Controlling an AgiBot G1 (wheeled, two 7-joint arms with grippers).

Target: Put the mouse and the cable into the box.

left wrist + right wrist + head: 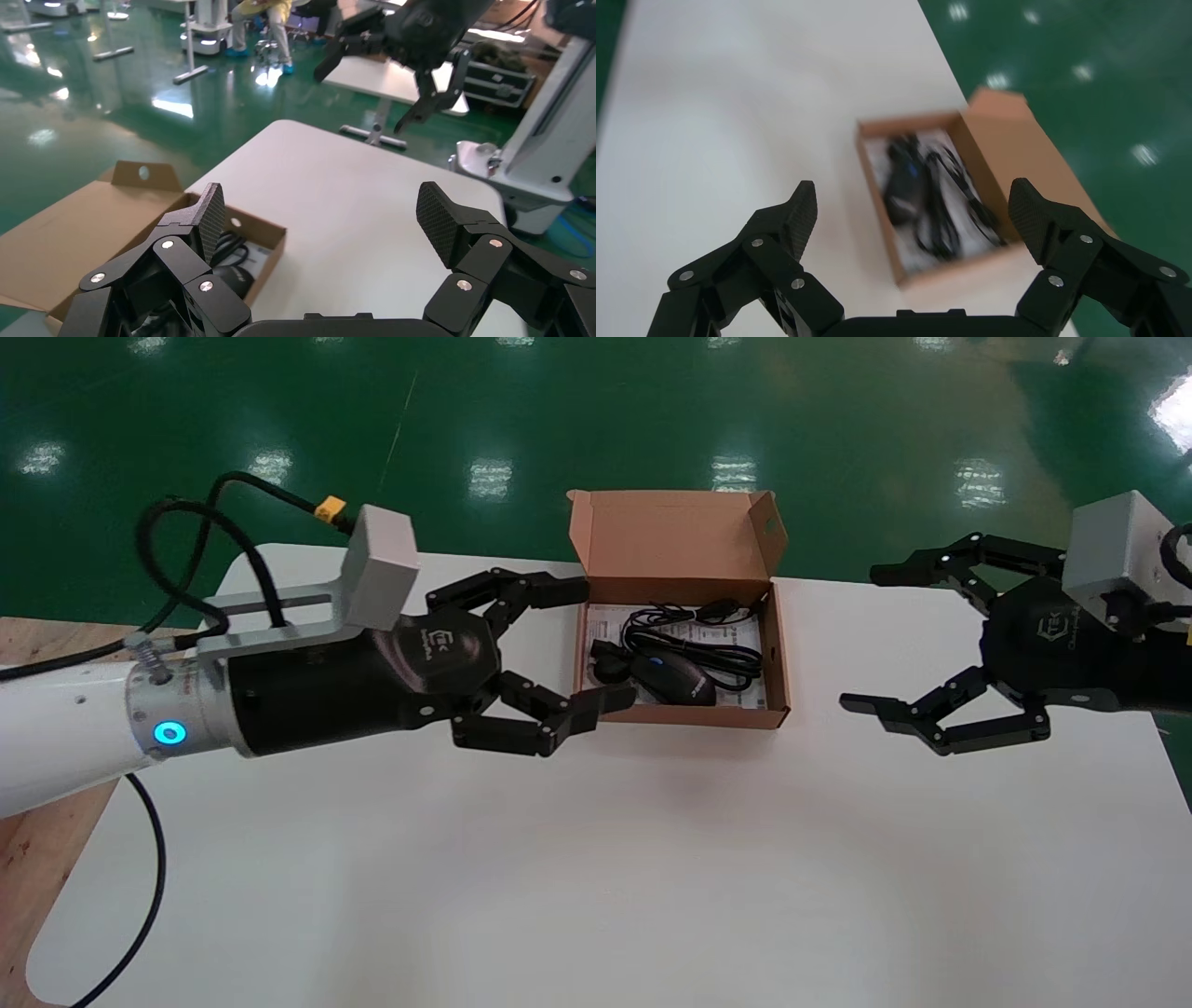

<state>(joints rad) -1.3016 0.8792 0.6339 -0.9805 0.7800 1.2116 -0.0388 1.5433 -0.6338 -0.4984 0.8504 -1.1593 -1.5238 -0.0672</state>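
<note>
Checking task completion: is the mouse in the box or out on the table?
In. The mouse lies inside the open box, on its floor beside the coiled cable.

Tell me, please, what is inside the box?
In the box lie the mouse and the coiled cable, on a printed sheet. Whatever is under the sheet is covered. The left gripper, open, hovers at its left wall; the right gripper, open, stands apart.

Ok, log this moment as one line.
mouse: in box | cable: in box | lid: open | left gripper: open, at box's left side | right gripper: open, right of box
</note>
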